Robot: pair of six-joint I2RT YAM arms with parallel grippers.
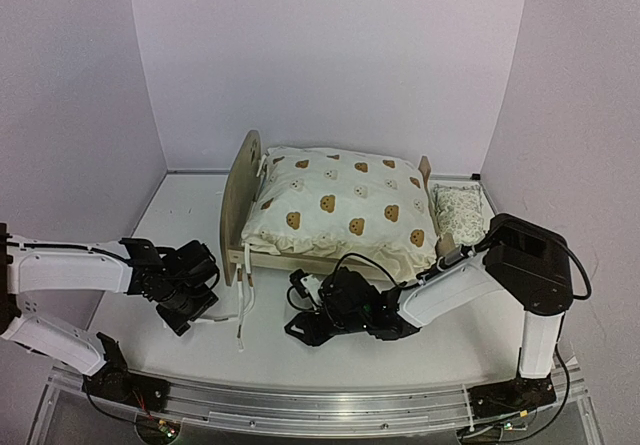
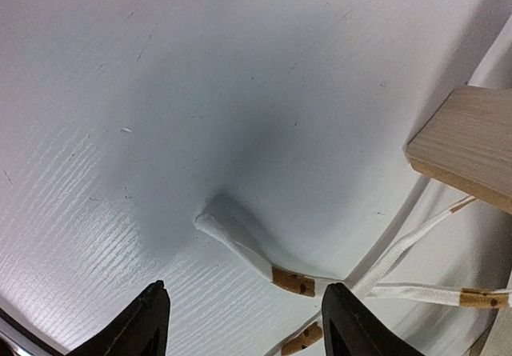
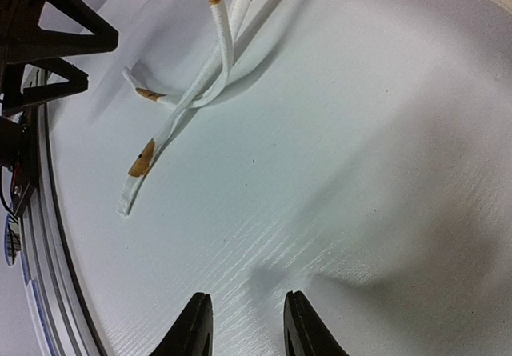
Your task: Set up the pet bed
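Left gripper (image 2: 248,326), jaws parted and empty, over the white table (image 2: 200,68); tan-printed white ribbon ties (image 2: 240,244) lie crossed beside the plywood bed-frame corner (image 2: 468,144).

Pet bed (image 1: 236,220) stands upright toward rear centre of white bench (image 1: 180,215), light plywood frame running left to right. Tall rounded headboard (image 1: 241,177) at left end, low footboard (image 1: 425,170) at right. Wooden leg (image 2: 468,140) rests on bench.
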